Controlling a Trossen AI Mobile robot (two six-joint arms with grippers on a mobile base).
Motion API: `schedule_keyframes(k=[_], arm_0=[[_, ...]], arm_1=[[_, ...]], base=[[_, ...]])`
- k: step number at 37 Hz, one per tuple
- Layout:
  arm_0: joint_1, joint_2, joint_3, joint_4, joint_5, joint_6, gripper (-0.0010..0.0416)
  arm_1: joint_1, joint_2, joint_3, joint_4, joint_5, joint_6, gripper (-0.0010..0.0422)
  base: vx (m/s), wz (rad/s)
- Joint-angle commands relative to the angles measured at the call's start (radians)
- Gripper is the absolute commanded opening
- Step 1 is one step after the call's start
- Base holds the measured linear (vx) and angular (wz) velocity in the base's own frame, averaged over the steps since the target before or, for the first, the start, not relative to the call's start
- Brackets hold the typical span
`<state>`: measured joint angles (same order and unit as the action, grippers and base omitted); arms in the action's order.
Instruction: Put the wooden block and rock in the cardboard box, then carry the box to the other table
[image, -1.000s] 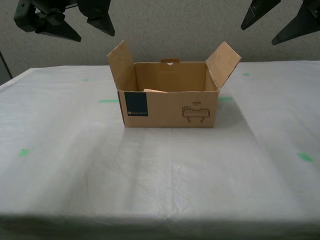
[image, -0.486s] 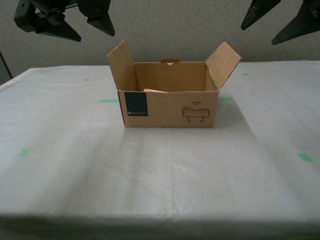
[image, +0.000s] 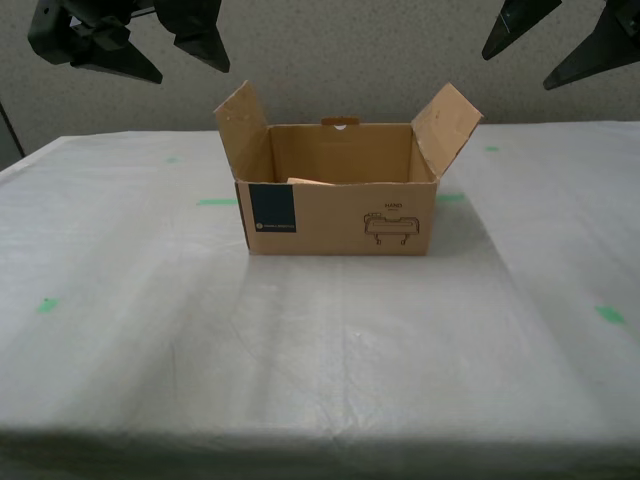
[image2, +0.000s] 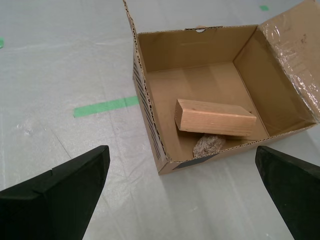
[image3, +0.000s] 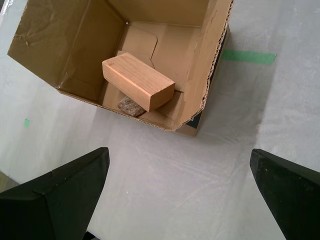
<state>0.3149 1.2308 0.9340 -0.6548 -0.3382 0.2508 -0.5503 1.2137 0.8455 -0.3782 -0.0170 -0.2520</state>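
The cardboard box (image: 340, 215) stands open on the table (image: 320, 350) with a wrinkled white cloth, flaps raised on both sides. Inside lies the wooden block (image2: 215, 117) (image3: 137, 80), resting partly over the rock (image2: 209, 144) (image3: 131, 106). In the exterior view only a sliver of the block (image: 310, 182) shows above the front wall, and the rock is hidden. My second gripper (image: 192, 72) (image2: 181, 150) hangs open and empty high at the exterior view's top left. My first gripper (image: 516, 72) (image3: 179, 150) hangs open and empty at its top right.
Green tape strips (image: 215, 201) (image: 450, 197) lie on the cloth beside the box, and smaller green marks (image: 45, 303) (image: 610, 314) sit nearer the front. A speckled grey wall (image: 350, 50) rises behind the table. The table's front edge (image: 320, 440) runs across the exterior view's bottom.
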Motion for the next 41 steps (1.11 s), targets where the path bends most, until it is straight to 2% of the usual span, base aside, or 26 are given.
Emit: schedule_keyframes(k=[1,41], arm_0=[[0.0,0.0,0.0,0.0,0.003,0.003,0.0393],[0.0,0.0,0.0,0.0,0.003,0.003,0.0393]], arm_1=[[0.0,-0.001,0.001,0.003,-0.002,0.001,0.04],[0.0,-0.001,0.001,0.003,-0.002,0.001,0.04]], base=[[0.0,0.0],[0.0,0.0]])
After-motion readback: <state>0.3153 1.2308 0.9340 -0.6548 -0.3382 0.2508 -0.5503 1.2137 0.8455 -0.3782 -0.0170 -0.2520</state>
